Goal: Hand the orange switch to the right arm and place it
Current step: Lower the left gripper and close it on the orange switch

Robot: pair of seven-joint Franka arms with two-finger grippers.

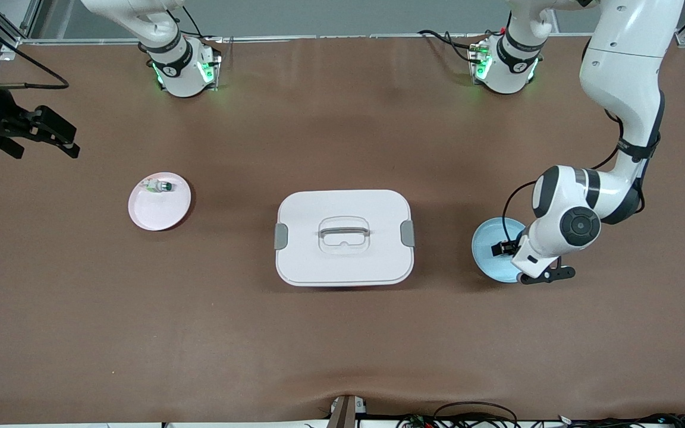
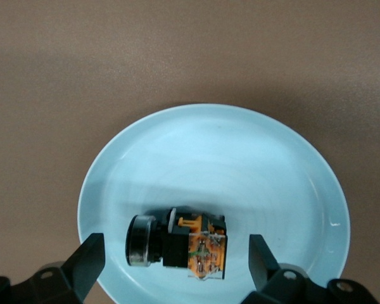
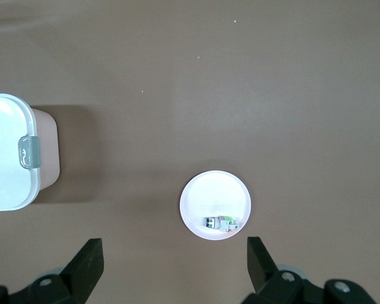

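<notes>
pre-grasp: left gripper wide open, empty, straddling tiny black-and-orange switch on pale blue plate; next descend, close. right gripper open, waiting.

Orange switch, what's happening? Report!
Left hand open, low over orange switch on blue plate. Right hand open, waiting. Nothing blocking.

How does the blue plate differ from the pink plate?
The blue plate lies toward the left arm's end, the pink plate toward the right arm's. The blue plate holds the orange switch; the pink plate holds a whitish green-tipped part. Both are round and carry one small part.
</notes>
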